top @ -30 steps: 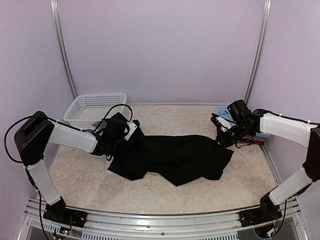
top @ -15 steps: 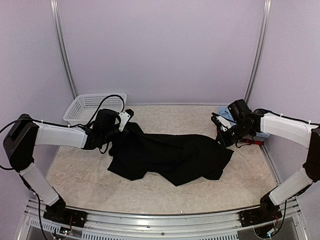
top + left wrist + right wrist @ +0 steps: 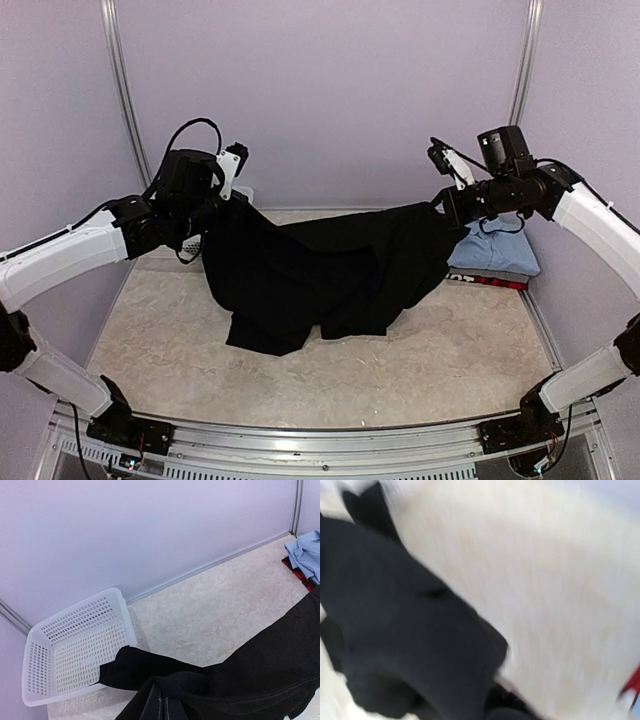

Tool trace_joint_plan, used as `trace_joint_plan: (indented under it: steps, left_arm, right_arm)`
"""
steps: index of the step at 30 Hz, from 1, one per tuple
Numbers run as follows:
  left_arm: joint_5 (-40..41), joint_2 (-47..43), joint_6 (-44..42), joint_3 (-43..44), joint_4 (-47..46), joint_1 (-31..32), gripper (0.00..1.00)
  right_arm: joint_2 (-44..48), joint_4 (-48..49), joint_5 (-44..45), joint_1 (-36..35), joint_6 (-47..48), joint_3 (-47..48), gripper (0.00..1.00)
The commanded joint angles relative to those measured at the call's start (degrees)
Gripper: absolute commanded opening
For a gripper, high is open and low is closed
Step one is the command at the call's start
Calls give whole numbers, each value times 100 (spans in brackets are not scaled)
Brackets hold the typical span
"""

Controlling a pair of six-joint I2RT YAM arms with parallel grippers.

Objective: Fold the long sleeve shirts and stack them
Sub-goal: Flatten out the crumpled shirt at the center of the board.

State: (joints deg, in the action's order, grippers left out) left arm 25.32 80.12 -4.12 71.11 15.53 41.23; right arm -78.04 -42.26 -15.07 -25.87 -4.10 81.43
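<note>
The black shirt (image 3: 320,270) hangs stretched in the air between both grippers, its lower edge trailing on the table. My left gripper (image 3: 222,200) is shut on its left end, high at the back left. My right gripper (image 3: 445,205) is shut on its right end, high at the back right. In the left wrist view the black cloth (image 3: 240,675) bunches at the bottom edge around the shut fingers. The right wrist view is blurred; black cloth (image 3: 405,630) fills its left side. The light blue shirt (image 3: 495,250) lies folded on the red-and-black shirt (image 3: 495,281) at the right edge.
The white mesh basket (image 3: 75,645) stands at the back left by the wall, mostly hidden behind my left arm in the top view. The beige table top (image 3: 420,350) is bounded by lilac walls on three sides.
Both grippers have risen sharply and lifted the black shirt off the table. It now hangs spread between them. The folded blue and red shirts, hidden by the right arm before, now show.
</note>
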Motion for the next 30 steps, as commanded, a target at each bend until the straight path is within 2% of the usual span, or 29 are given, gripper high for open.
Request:
trace_joint_plan:
  steps: [1, 9, 13, 16, 23, 30]
  left_arm:
    - [568, -794, 673, 732, 1180, 140, 0]
    - [266, -2329, 741, 1114, 1555, 252, 0]
    - [-298, -2624, 755, 1488, 1880, 341, 0]
    - [-1022, -2906, 865, 1589, 1886, 403, 0]
    - [-2734, -3395, 1511, 1564, 1531, 403, 0]
    - [-3325, -3903, 1910, 1483, 892, 394, 0]
  right_arm:
    - [400, -519, 120, -275, 121, 1024, 0]
    - [511, -1315, -31, -704, 106, 2145, 0]
    - [650, -1704, -466, -920, -16, 2630, 0]
    - [877, -1821, -790, -977, -142, 2744, 0]
    - [1372, -1414, -2415, -975, -631, 2553, 0]
    - [1744, -885, -3144, -977, -1145, 2573, 0]
